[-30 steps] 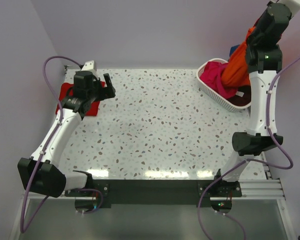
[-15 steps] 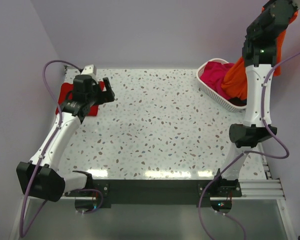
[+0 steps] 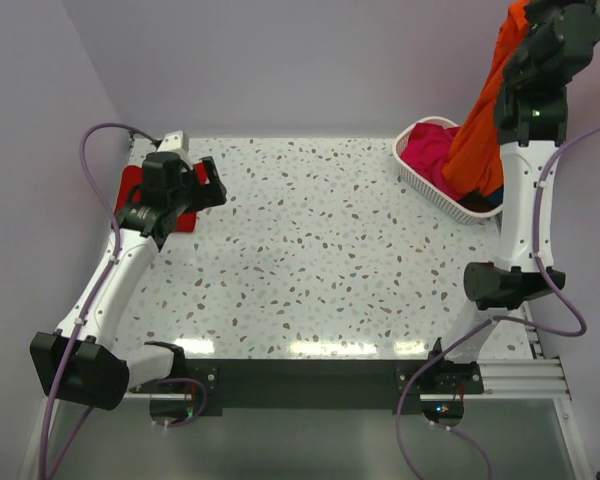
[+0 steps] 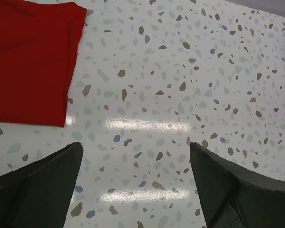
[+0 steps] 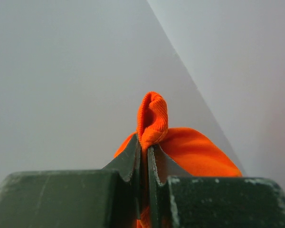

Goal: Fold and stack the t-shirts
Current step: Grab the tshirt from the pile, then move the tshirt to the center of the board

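Note:
My right gripper [image 3: 525, 12] is raised high above the white basket [image 3: 412, 176] and is shut on the orange t-shirt [image 3: 477, 135], which hangs down into the basket. In the right wrist view its jaws pinch a ribbed fold of the orange t-shirt [image 5: 153, 118]. A magenta t-shirt [image 3: 432, 152] lies in the basket. The folded red t-shirt [image 3: 132, 186] lies at the table's far left, partly under my left gripper [image 3: 208, 178], which is open and empty. In the left wrist view the red t-shirt [image 4: 31, 57] is at upper left, above my left gripper [image 4: 135, 180].
The speckled table [image 3: 310, 250] stretches between the arms. The basket stands at the far right corner beside the right arm's upright link [image 3: 520, 215]. Purple walls close in behind and at both sides.
My right gripper has lifted the orange t-shirt higher out of the basket, stretching it upward. My left gripper has barely moved over the red t-shirt's edge.

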`<action>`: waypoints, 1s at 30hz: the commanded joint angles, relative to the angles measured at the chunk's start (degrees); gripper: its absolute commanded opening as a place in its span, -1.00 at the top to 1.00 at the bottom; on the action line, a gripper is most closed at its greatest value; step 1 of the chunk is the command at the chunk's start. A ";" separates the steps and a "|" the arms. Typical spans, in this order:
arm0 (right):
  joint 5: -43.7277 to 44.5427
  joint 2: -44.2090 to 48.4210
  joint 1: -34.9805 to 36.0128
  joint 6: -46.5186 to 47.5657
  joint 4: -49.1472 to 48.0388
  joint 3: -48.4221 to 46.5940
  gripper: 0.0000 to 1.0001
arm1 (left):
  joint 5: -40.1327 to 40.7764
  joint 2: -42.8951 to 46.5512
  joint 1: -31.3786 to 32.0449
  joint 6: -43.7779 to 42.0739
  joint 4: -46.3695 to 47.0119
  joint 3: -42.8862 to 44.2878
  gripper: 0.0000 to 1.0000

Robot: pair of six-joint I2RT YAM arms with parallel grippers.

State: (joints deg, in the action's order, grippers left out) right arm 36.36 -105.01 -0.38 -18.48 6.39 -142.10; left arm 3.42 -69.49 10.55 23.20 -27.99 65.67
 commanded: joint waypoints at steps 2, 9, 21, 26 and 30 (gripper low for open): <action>-11.21 8.94 -0.06 -11.73 -5.78 2.09 1.00 | 0.27 1.64 -0.44 0.35 0.13 -0.63 -1.00; -22.29 10.35 -0.14 -24.39 -5.08 0.51 1.00 | 0.27 2.69 -0.44 1.14 0.21 -1.24 -1.00; -39.94 12.46 3.89 -39.27 0.45 6.38 1.00 | 2.90 4.98 -0.44 2.73 0.39 -3.09 -1.00; -43.65 14.57 10.66 -33.56 11.87 21.67 1.00 | 5.01 4.98 -0.44 2.29 0.57 -3.27 -1.00; -44.28 14.92 15.66 -26.10 24.77 36.16 1.00 | 6.25 3.32 -0.35 2.02 0.22 -3.44 -1.00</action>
State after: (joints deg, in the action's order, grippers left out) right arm -4.82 -90.32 12.58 -50.52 17.85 -113.84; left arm 7.60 -65.91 10.52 24.93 -28.16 62.87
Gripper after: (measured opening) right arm 0.036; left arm 0.997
